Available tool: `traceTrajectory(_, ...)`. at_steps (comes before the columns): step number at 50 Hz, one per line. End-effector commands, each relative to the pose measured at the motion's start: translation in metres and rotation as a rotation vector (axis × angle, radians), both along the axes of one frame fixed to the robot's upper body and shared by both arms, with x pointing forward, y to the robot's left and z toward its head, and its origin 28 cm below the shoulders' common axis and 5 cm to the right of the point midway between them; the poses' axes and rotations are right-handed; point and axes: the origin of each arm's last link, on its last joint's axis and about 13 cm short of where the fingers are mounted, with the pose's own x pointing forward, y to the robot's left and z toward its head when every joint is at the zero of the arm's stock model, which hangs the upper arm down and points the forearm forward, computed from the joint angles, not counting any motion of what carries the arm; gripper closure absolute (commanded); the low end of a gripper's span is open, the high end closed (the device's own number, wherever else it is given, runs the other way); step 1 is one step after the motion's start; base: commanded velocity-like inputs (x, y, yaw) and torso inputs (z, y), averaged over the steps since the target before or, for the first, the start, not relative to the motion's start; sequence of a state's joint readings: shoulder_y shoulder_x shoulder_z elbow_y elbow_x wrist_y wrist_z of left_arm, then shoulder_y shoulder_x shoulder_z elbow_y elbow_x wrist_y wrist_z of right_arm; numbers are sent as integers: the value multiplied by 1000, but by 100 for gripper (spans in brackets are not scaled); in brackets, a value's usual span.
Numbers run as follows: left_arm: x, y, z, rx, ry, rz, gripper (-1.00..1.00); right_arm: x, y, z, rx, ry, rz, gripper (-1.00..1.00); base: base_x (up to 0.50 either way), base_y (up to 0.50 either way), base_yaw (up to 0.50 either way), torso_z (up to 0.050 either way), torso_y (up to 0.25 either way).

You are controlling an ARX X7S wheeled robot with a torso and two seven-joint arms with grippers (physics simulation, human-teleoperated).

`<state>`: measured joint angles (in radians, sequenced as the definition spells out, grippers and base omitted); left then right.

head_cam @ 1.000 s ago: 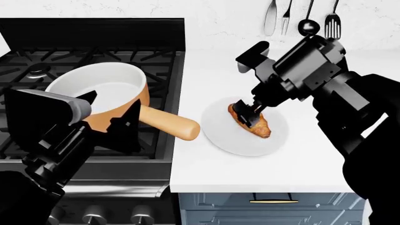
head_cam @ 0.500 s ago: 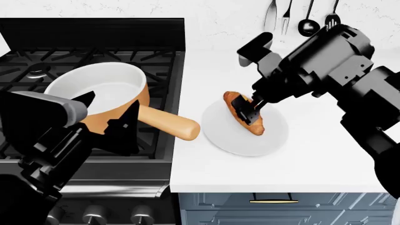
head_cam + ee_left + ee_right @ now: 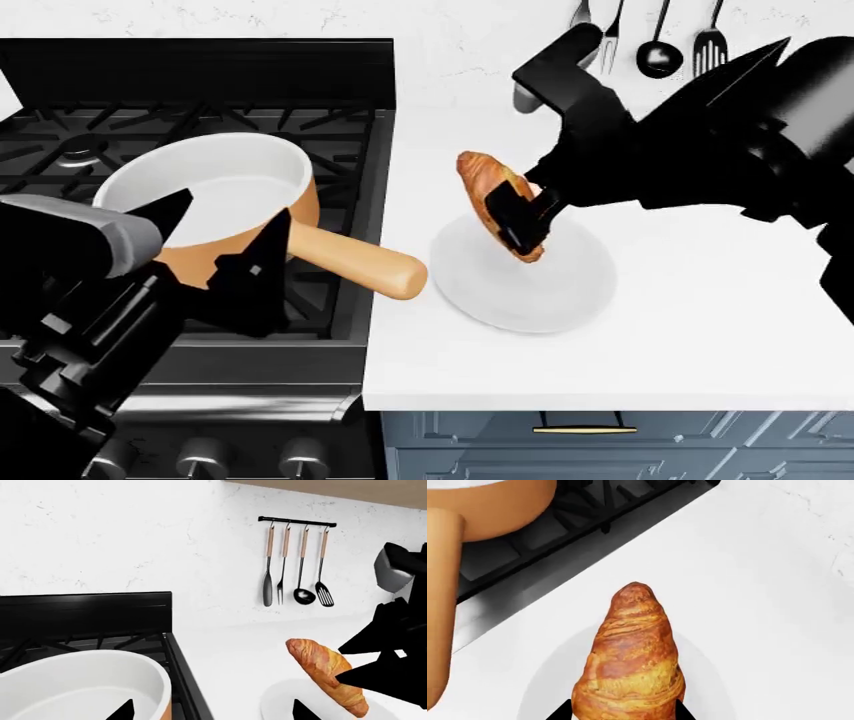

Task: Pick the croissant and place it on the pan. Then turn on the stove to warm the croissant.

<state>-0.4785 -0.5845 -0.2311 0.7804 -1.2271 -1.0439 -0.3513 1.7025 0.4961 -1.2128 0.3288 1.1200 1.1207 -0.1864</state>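
Now we have the stove (image 3: pixel 200 90) filling the worktop's left side, its grates black under the pan (image 3: pixel 220 195), whose handle (image 3: pixel 358 262) reaches over the stove's right edge onto the white worktop (image 3: pixel 667 330). Our left gripper (image 3: pixel 214 255) hangs just in front of the pan with its fingers spread wide and nothing between them. Beside the stove's edge sits the plate (image 3: pixel 534 290), bare. Above it our right gripper (image 3: pixel 514 215) is clamped on the croissant (image 3: pixel 483 180), which is lifted clear of the plate and tilted, one tip pointing up toward the stove; in the left wrist view the croissant (image 3: pixel 327 680) hangs above the plate's rim (image 3: pixel 280 700), and the right wrist view shows it (image 3: pixel 634 655) from above with the plate's disc below. On the back wall, a rail carries four utensils (image 3: pixel 297 565).
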Motion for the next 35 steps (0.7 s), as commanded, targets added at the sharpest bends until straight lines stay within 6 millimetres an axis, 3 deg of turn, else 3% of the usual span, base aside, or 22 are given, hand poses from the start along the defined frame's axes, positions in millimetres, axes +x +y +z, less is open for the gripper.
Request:
traceTrajectory(1, -7, -1, 3, -3, -17, -4, -100, -29, 0, 12, 67, -160, 43, 100, 0, 0, 0, 0, 0)
traceTrajectory(16, -9, -3, 4, -2, -24, -7, -100, -50, -5, 10, 212, -305, 34, 100, 0, 0, 0, 0, 0)
traceTrajectory(35, -8, -4, 6, -3, -30, -10, -100, -62, -13, 15, 343, -431, -28, 100, 0, 0, 0, 0, 0)
